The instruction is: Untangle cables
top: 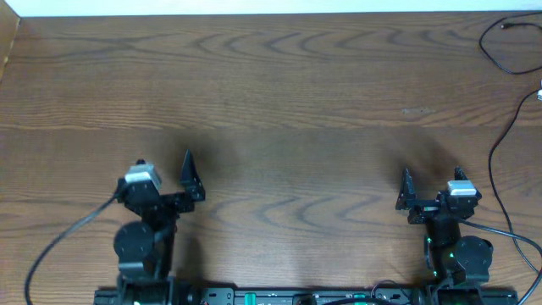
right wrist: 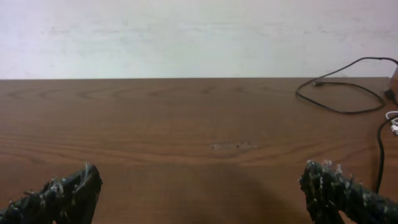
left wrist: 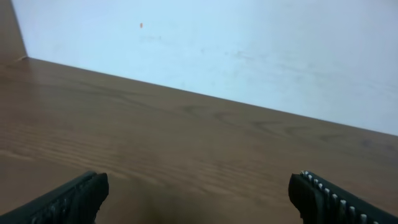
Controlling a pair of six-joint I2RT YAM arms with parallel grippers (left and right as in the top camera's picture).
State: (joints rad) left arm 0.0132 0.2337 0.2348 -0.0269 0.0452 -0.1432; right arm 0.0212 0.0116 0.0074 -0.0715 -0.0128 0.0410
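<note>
Where the table's far right corner meets its right edge, the black cord [right wrist: 339, 112] lies in a loose open loop. One small plug [right wrist: 318, 83] rests on the wood toward the far edge, and the other end leaves the right wrist view and cannot be followed. Just beside it, at the right edge, only a short curl of the white cord [right wrist: 392, 117] shows. The rest is cut off, so whether the two cross or touch cannot be told. A further thin black line [top: 494, 161] trails along the right edge toward the near side; whether it belongs to the black cord or to the arm's wiring is unclear.

Both cords lie well apart from the grippers. The right gripper [right wrist: 200, 175] hangs over the near right of the table, jaws spread wide with nothing between them, its fingers [right wrist: 68, 193] rough and flecked with pale bits. The left gripper [left wrist: 199, 183], at the near left, is likewise wide and empty, with only its finger ends in frame.

The wooden table [top: 271, 85] is brown with strong grain and a faint pale scuff [right wrist: 233, 146] right of centre. A plain pale wall [right wrist: 186, 31] rises behind the far edge, and a brown panel [left wrist: 9, 31] stands at the far left corner.
</note>
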